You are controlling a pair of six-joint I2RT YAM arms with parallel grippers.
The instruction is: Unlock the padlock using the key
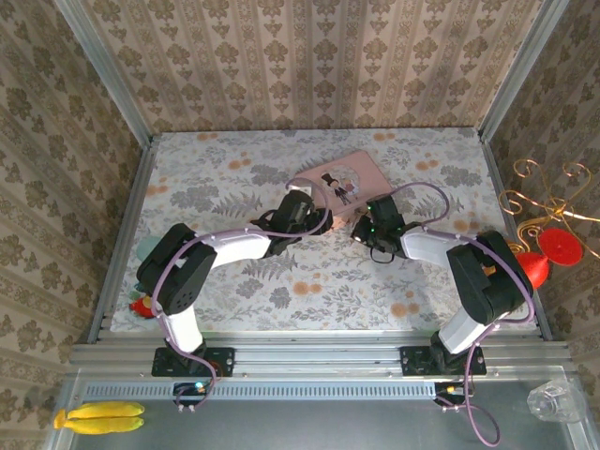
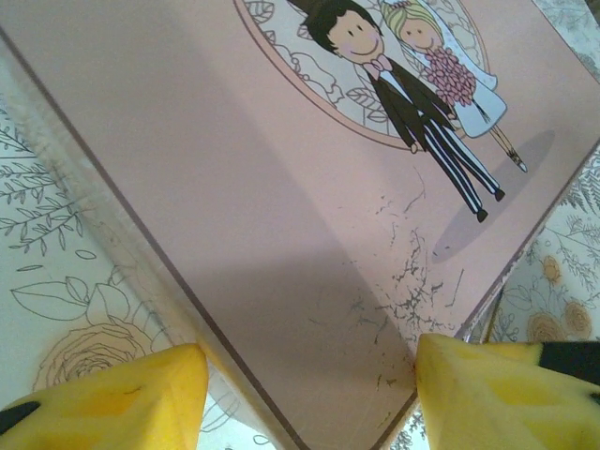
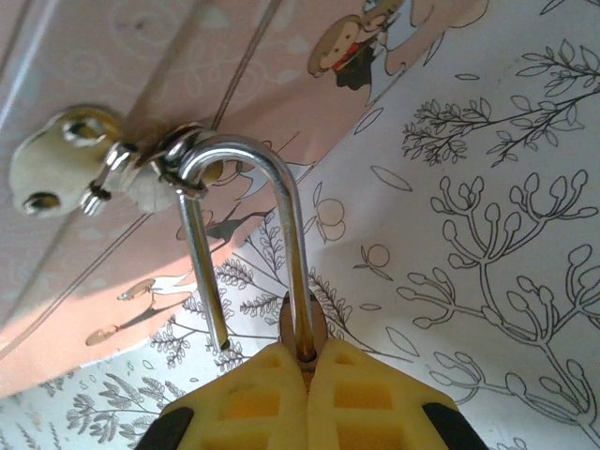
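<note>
The right gripper (image 3: 305,364) is clamped on the padlock (image 3: 305,326), with one leg of its shackle pinched between the yellow fingers (image 3: 253,398). The shackle (image 3: 234,147) passes through the latch ring (image 3: 173,150) on the side of the pink tin (image 3: 94,56). One leg is in the grip and the other ends free beside it (shackle open). The left gripper (image 2: 309,375) brackets a corner of the pink tin, jaws part-spread, with a pad (image 2: 487,394) against each edge. The tin rests on the floral table (image 1: 234,281), near its centre.
</note>
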